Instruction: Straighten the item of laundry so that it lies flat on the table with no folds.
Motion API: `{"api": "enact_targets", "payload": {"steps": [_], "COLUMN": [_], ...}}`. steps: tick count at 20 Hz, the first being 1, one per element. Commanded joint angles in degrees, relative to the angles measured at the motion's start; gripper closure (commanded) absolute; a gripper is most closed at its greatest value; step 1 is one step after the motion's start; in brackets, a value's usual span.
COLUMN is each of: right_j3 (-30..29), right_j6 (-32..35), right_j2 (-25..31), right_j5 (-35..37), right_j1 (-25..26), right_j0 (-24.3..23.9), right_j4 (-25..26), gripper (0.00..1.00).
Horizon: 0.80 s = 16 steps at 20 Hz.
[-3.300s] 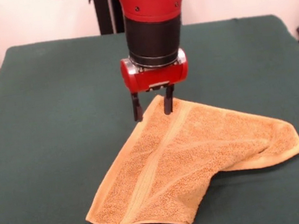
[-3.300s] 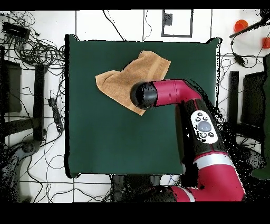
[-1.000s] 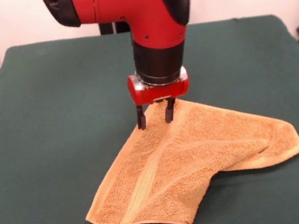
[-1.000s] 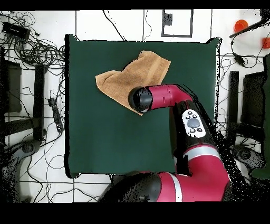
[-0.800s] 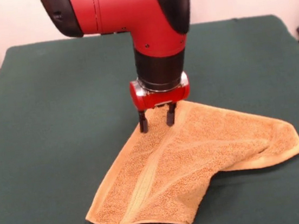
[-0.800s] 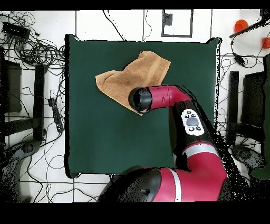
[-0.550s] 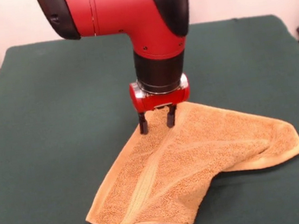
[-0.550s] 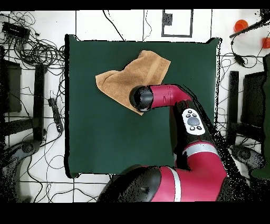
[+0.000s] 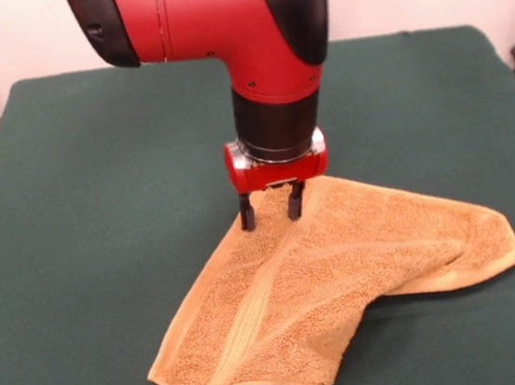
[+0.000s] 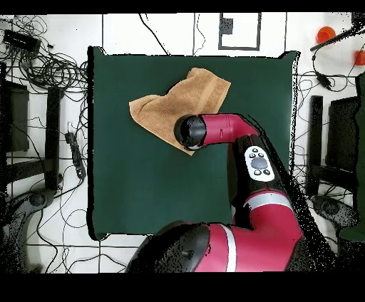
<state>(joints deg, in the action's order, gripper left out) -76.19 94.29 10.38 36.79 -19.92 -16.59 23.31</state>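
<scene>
The golden-orange towel [image 9: 342, 271] lies on the dark green table [image 9: 93, 156], folded over itself into a rough triangle, with a paler band running from its far corner to the near edge. My gripper [image 9: 272, 211] is open and points straight down at the towel's far corner, one finger [image 9: 247, 214] at the towel's edge and the other [image 9: 295, 202] over the cloth. The tips are at or just above the cloth. In the overhead view the towel [image 10: 178, 100] lies in the upper middle of the table [image 10: 142, 185], and the arm's wrist [image 10: 191, 133] hides the gripper and part of the towel near its nearest corner.
The arm [image 10: 246, 149] reaches over the table's right side from the base at the bottom. Cables and gear [image 10: 43, 64] lie on the floor to the left of the table. An orange object [image 10: 326, 33] sits off the table at the top right.
The gripper has come down from just above the towel's far corner to the cloth, and the arm's upper joint has swung into the front view. The towel has not moved.
</scene>
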Motion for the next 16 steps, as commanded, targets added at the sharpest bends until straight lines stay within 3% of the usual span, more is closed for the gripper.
{"api": "enact_targets", "payload": {"steps": [1,16], "right_j3": [2.03,1.96], "right_j6": [10.72,11.3], "right_j2": [1.31,0.88], "right_j5": [-5.17,-6.0], "right_j1": [6.85,8.97], "right_j0": [2.26,1.72], "right_j4": [-2.42,-6.49], "gripper": [0.0,0.0]}}
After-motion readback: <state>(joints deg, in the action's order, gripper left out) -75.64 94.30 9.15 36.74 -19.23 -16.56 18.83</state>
